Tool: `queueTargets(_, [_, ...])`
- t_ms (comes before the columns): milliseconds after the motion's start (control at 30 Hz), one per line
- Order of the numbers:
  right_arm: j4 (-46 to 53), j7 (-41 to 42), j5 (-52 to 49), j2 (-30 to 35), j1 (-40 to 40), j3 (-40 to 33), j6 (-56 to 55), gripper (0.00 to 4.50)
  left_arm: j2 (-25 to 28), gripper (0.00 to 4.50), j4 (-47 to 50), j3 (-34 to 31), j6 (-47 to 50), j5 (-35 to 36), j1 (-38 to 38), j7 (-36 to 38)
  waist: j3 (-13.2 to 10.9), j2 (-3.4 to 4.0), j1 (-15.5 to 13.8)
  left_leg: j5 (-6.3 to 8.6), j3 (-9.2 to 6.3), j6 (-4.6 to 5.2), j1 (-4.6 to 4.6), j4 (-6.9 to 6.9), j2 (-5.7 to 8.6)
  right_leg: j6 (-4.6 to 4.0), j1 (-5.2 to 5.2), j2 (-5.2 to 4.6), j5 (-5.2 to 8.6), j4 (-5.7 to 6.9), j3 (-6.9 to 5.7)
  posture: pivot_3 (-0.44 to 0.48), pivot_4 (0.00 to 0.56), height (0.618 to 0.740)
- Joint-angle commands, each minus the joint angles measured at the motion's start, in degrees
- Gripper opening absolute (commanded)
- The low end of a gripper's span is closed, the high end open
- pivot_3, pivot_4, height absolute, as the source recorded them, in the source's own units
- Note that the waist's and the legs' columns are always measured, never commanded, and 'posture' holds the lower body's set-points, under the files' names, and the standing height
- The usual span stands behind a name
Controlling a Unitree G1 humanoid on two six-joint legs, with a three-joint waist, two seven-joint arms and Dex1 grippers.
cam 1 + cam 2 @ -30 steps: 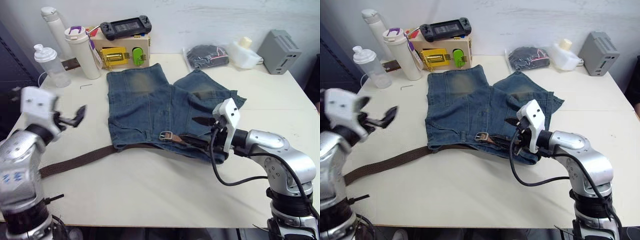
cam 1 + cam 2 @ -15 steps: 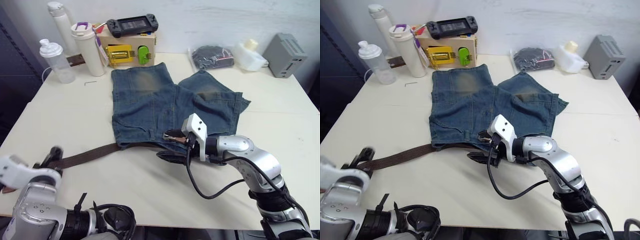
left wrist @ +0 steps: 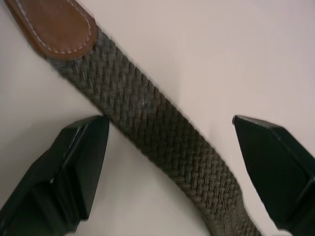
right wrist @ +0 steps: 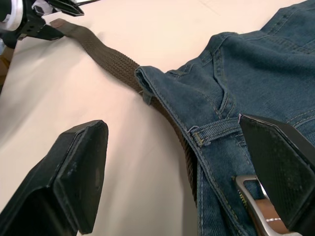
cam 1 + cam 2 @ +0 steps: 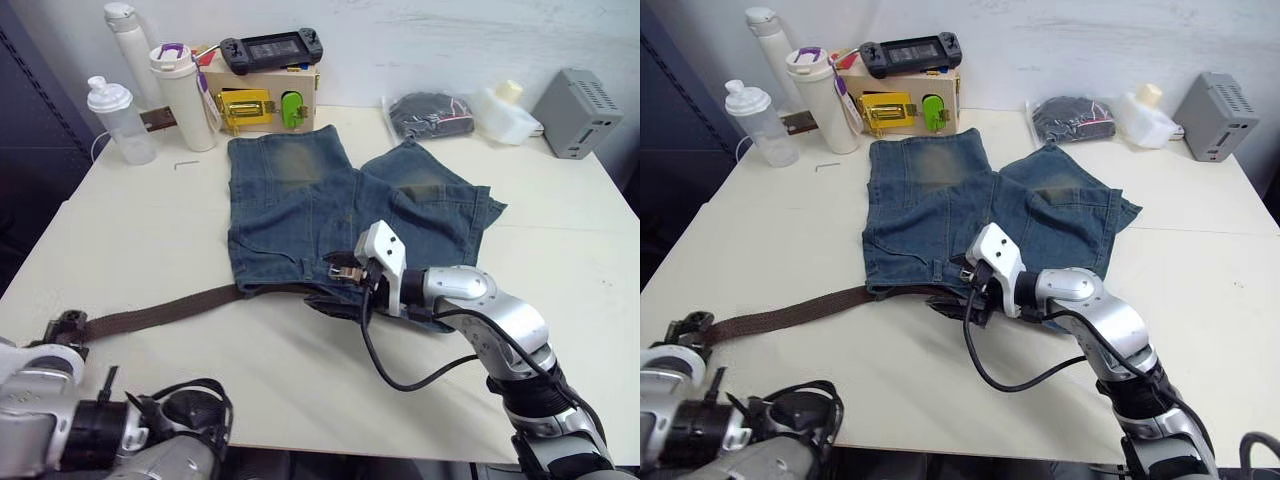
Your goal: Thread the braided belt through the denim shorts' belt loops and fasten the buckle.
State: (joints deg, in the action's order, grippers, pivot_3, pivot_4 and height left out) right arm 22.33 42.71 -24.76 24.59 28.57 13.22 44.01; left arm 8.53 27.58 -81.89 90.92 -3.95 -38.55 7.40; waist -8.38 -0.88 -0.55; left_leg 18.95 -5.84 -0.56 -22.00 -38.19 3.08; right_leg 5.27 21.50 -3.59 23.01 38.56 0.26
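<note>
Belt tip first: my left tool [image 3: 170, 167] is spread astride the braided belt [image 3: 162, 147] near its leather end. My right tool [image 4: 182, 182], spread too, faces the denim shorts [image 4: 246, 93] beside the buckle [image 4: 258, 211]. I should close squarely across the weave, then pull along the waistband.

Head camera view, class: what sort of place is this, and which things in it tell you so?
Probably a robotics lab or test workspace, not a home. A plain cream table holds unrelated practice items: denim shorts with a braided belt, a wooden latch box topped by a handheld game console, and a grey electronic unit.
</note>
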Motion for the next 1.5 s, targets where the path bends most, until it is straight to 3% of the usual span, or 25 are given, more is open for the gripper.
queueTargets(33, [2.9,-1.6,0.1,-0.5,-0.3,-0.1,-0.1,4.5,1.3,4.41,-12.9,3.3,-5.5,2.4,1.0,-0.5,0.0,0.29,-0.2,0.0,0.0,-0.01,0.0,-0.01,0.01,0.0,0.0,-0.01,0.0,0.0,0.0,0.0,0.15,0.74])
queueTargets(167, [3.6,-3.6,0.6,-1.0,-0.8,0.0,0.1,4.5,3.1,4.41,-23.3,9.8,-12.6,6.0,2.1,0.4,0.1,0.88,-1.0,-0.04,0.0,-0.06,0.12,0.01,0.04,0.0,-0.05,-0.07,0.0,0.09,0.0,0.0,0.15,0.74])
queueTargets(400, [5.8,-6.6,-0.5,-2.2,-1.6,-1.4,2.0,4.5,6.8,4.41,-33.4,22.5,-18.6,8.1,6.9,0.7,0.3,1.19,-1.1,-0.07,-0.16,-0.08,0.19,0.03,0.18,0.0,-0.07,-0.17,0.0,0.29,0.0,0.0,0.15,0.74])
queueTargets(533, [6.5,-7.6,-0.6,-2.2,-2.0,-1.8,2.5,4.5,9.1,4.41,-38.7,28.2,-23.5,8.9,9.3,1.0,0.3,1.6,-1.1,-0.08,-0.17,-0.05,0.73,0.27,0.27,-0.01,-0.56,-0.27,0.0,0.19,0.0,0.0,0.15,0.74])
queueTargets(633, [6.7,-8.1,-0.9,-2.4,-1.8,-1.9,2.8,4.5,10.3,3.6,-41.4,30.5,-26.2,9.8,10.5,0.9,0.4,2.02,-1.0,-0.08,-0.19,-0.03,0.93,0.35,0.26,-0.02,-0.86,-0.27,0.01,-0.13,0.0,0.0,0.15,0.74])
queueTargets(833, [6.8,-8.4,-1.1,-2.2,-1.7,-2.4,3.1,4.5,10.1,1.07,-40.9,32.3,-29.3,13.2,11.6,1.7,0.5,2.07,-1.4,-0.1,-0.51,0.01,0.9,0.3,0.41,-0.02,-0.96,-0.3,0.01,-0.16,0.02,0.0,0.15,0.74])
queueTargets(900, [6.5,-8.5,-0.9,-2.0,-1.6,-2.4,3.1,4.5,8.7,0.33,-39.8,28.9,-31.3,18.4,9.1,3.2,0.5,2.06,-1.6,-0.1,-0.69,0.03,0.87,0.28,0.49,-0.02,-0.97,-0.33,0.01,-0.18,0.03,0.0,0.15,0.74])
queueTargets(967, [6.3,-8.6,-0.7,-1.9,-1.6,-2.5,2.9,4.5,7.9,0.33,-38.0,27.1,-33.5,23.8,7.1,5.4,0.4,1.83,-2.1,-0.1,-0.9,0.03,0.82,0.23,0.55,-0.02,-0.96,-0.33,0.01,-0.35,0.01,0.0,0.15,0.74])
queueTargets(1100, [6.0,-8.8,-0.4,-1.8,-1.6,-2.5,2.8,4.5,7.4,0.33,-33.8,26.5,-35.9,34.8,4.8,11.3,-0.1,0.33,-0.7,-0.11,-0.91,0.01,0.48,0.23,0.45,-0.02,-0.93,-0.22,0.01,-0.46,-0.07,0.0,0.15,0.74])
queueTargets(1233, [5.3,-9.2,-0.2,-2.2,-1.4,-2.8,2.4,4.5,10.1,0.33,-31.4,29.9,-36.8,41.4,4.6,16.8,-0.2,0.09,1.6,-0.08,-0.81,0.0,0.48,0.31,0.42,-0.02,-0.91,-0.21,0.01,-0.48,-0.14,0.0,0.15,0.74])
queueTargets(1367, [4.0,-9.8,1.3,-2.0,-0.9,-2.6,1.5,4.5,15.7,0.33,-28.5,39.5,-36.0,45.3,6.3,26.7,-0.2,0.13,2.4,-0.08,-0.72,-0.02,0.5,0.43,0.22,-0.02,-0.88,-0.08,0.01,-0.5,-0.17,0.0,0.15,0.74])
queueTargets(1500, [3.4,-10.0,2.6,-1.8,-0.6,-2.6,0.2,4.5,23.2,0.33,-26.6,52.5,-38.9,43.3,9.0,37.3,-0.3,0.32,2.3,-0.09,-0.72,-0.05,0.55,0.44,0.22,-0.02,-0.85,-0.05,0.01,-0.56,-0.06,0.0,0.15,0.74])
